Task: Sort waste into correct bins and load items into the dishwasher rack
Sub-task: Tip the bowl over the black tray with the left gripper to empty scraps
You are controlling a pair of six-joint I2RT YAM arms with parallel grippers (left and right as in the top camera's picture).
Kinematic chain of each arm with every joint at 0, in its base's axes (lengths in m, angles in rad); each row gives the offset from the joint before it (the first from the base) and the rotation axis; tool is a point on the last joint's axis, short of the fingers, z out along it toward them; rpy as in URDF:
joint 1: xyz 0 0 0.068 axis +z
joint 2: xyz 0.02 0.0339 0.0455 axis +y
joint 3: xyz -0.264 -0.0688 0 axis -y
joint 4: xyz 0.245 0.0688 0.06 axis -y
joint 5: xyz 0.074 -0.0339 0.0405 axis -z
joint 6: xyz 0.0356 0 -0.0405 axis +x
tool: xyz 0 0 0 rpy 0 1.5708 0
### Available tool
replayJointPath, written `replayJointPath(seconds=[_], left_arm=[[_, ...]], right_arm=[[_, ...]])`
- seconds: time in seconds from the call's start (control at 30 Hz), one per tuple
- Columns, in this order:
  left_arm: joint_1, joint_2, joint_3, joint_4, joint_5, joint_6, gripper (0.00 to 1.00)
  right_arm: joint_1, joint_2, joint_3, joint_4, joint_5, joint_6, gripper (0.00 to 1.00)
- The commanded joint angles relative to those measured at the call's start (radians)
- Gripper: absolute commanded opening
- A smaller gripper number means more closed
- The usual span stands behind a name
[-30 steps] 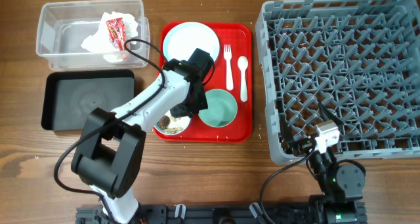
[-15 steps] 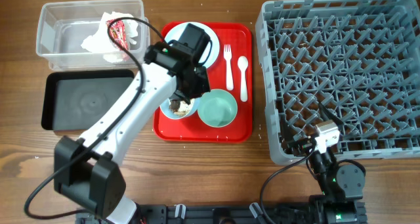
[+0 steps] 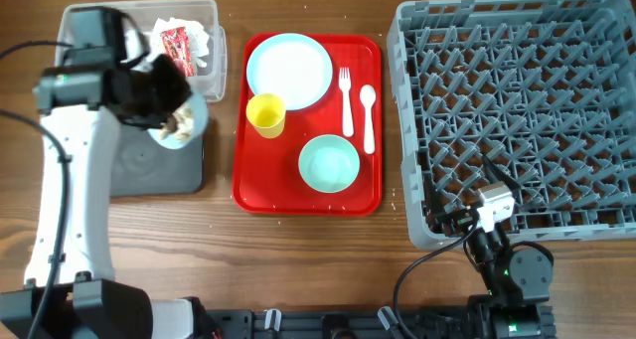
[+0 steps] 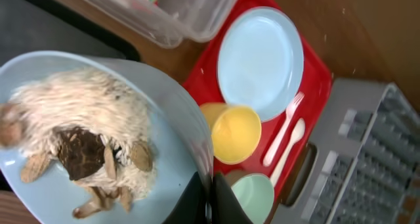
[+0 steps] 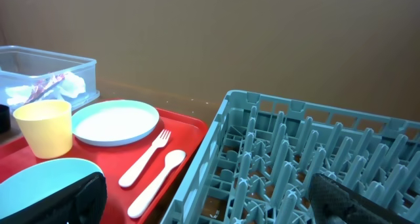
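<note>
L tool (image 4: 205,199) clamped on scrap-filled bowl (image 4: 169,111) over black tray (image 3: 139,172), next I tip it out; R tool (image 5: 207,201) apart.

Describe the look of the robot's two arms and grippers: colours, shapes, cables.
The left arm has white links, black joint housings and a black cable looping alongside. The left gripper has dark fingers. The right arm is mostly black with a white block; the right gripper has black fingers.

Your left arm (image 3: 62,190) stood stretched toward the far left, with the left gripper (image 4: 209,194) clamped on the rim of a bowl (image 4: 177,112). Your right arm (image 3: 512,269) sat folded low at the near edge, the right gripper (image 3: 447,218) apparently spread wide.
</note>
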Motion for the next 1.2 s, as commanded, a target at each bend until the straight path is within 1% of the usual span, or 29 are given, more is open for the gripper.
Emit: replayJointPath(seconds=[0.0,0.1,0.2,0.3,0.37,0.43,0.57,0.7,0.73,0.8,0.93,1.03,1.17], left_arm=[[0.115,0.002,0.016,0.040,0.122,0.069,0.04],[0.189,0.026,0.016,0.060,0.142,0.086,0.04],[0.262,0.088,0.016,0.071,0.226,0.115,0.04],[0.305,0.154,0.016,0.072,0.339,0.174,0.04],[0.322,0.195,0.016,0.072,0.383,0.199,0.04],[0.337,0.235,0.016,0.071,0.404,0.200,0.04],[0.365,0.293,0.016,0.056,0.464,0.267,0.04],[0.395,0.301,-0.003,0.053,0.480,0.283,0.04],[0.409,0.301,-0.009,0.047,0.492,0.308,0.04],[0.434,0.301,-0.028,0.045,0.539,0.354,0.04],[0.496,0.302,-0.092,0.077,0.639,0.390,0.04],[0.548,0.310,-0.129,0.088,0.748,0.459,0.04],[0.592,0.334,-0.150,0.087,0.852,0.520,0.04]], right_arm=[[-0.005,-0.004,-0.001,0.005,-0.014,-0.005,1.00],[-0.005,-0.004,-0.001,0.005,-0.013,-0.005,1.00],[-0.005,-0.004,-0.001,0.005,-0.014,-0.005,1.00],[-0.005,-0.004,-0.001,0.005,-0.014,-0.005,1.00],[-0.005,-0.004,-0.001,0.005,-0.014,-0.005,0.99],[-0.005,-0.004,-0.001,0.005,-0.014,-0.005,1.00],[-0.005,-0.004,-0.001,0.005,-0.014,-0.005,1.00],[-0.005,-0.004,-0.001,0.005,-0.014,-0.005,1.00],[-0.005,-0.004,-0.001,0.005,-0.014,-0.005,1.00],[-0.005,-0.004,-0.001,0.005,-0.014,-0.005,1.00],[-0.005,-0.004,-0.001,0.005,-0.014,-0.005,1.00],[-0.005,-0.004,-0.001,0.005,-0.013,-0.005,1.00],[-0.005,-0.004,-0.001,0.005,-0.014,-0.005,1.00]])
